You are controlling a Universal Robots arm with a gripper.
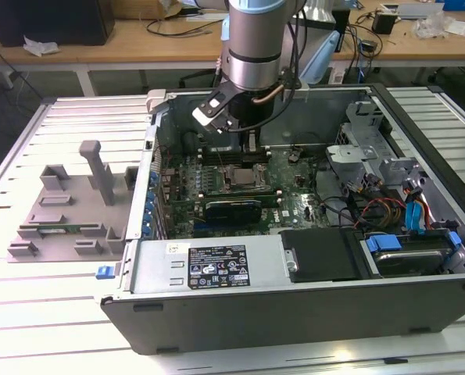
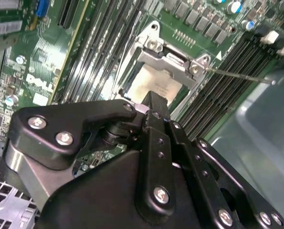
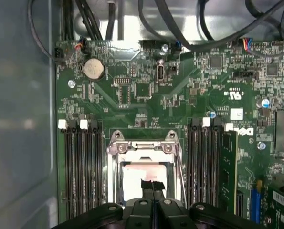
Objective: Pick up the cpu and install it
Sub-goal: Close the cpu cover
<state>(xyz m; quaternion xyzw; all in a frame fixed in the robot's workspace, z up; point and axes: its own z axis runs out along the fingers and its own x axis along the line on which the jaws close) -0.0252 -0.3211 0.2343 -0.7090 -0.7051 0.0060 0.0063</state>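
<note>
The cpu (image 3: 142, 177) is a pale, shiny square lying flat inside the motherboard socket (image 3: 114, 157), ringed by the socket's metal frame. It shows in both wrist views, and in the second wrist view the cpu (image 2: 149, 81) sits just beyond the black fingers. My gripper (image 3: 152, 185) hangs right over the chip with its two thin fingertips (image 2: 154, 99) pressed together and nothing between them. I cannot tell whether the tips touch the chip. In the exterior view the gripper (image 1: 250, 145) reaches down into the open computer case above the socket (image 1: 241, 176).
Memory slots flank the socket, with one stick (image 3: 229, 167) seated. A thin socket lever (image 2: 237, 75) sticks out sideways. Cables (image 3: 180, 28) hang along the case wall. A drive cage (image 1: 373, 148) and a black power box (image 1: 326, 254) crowd the case; a grey fixture tray (image 1: 68, 211) lies outside it.
</note>
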